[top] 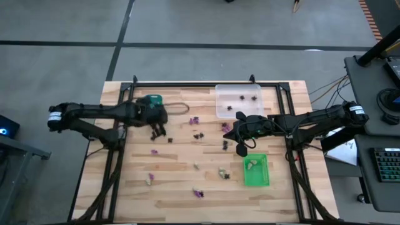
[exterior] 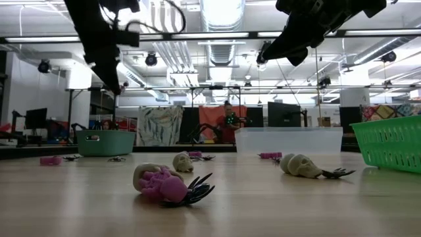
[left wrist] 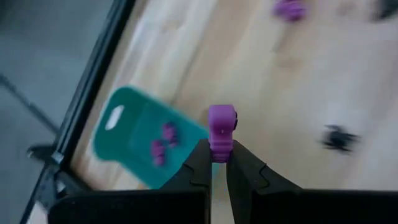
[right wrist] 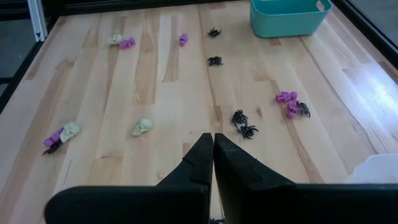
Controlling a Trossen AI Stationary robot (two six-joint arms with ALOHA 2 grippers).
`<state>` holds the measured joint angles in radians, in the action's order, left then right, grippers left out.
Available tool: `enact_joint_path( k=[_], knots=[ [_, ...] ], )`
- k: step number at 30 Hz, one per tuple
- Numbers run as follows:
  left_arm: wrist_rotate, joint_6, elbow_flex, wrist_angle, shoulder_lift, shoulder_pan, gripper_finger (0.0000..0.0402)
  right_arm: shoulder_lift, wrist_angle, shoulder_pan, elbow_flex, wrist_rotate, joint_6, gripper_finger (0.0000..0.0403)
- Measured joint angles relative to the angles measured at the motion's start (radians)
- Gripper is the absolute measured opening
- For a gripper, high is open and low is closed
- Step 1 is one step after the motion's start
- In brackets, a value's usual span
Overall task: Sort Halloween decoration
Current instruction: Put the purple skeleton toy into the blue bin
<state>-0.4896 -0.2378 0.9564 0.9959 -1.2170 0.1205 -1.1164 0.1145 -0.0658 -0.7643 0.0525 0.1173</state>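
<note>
Small purple, black and cream trinkets lie scattered on the wooden table, among them a purple one point(top: 194, 120), a black one point(top: 225, 145) and a cream skull point(right wrist: 142, 126). My left gripper point(left wrist: 217, 160) hangs above the table beside the teal tray point(top: 152, 100), shut on a purple trinket point(left wrist: 221, 127). That tray point(left wrist: 134, 149) has purple trinkets lying in it. My right gripper point(right wrist: 213, 142) is shut and empty. In the high view my right gripper point(top: 241, 150) is in the air between the clear tray point(top: 237, 100) and the green tray point(top: 256, 170). My left gripper pinches the purple trinket by its lower end point(left wrist: 221, 152) between the two fingertips. Most of the trinket sticks out beyond the fingers. It is lifted clear of the table, over the table beside the teal tray.
The clear tray holds several black spiders. Cream pieces lie in the green tray. In the low view a skull and purple piece tangled with a black spider point(exterior: 168, 185) lie near the table's near edge. A black frame point(top: 206, 84) rims the table. A person stands far off in the room.
</note>
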Motion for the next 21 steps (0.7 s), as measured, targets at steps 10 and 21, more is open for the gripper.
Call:
enact_joint_path(
  k=[10, 21],
  knots=[
    [0.232, 0.146, -0.034, -0.039, -0.026, 0.448, 0.0, 0.0, 0.0, 0.0, 0.0, 0.0, 0.003, 0.0009],
    [0.298, 0.276, -0.034, -0.137, -0.164, 0.657, 0.0, 0.0, 0.0, 0.0, 0.0, 0.0, 0.006, 0.0009]
  ],
)
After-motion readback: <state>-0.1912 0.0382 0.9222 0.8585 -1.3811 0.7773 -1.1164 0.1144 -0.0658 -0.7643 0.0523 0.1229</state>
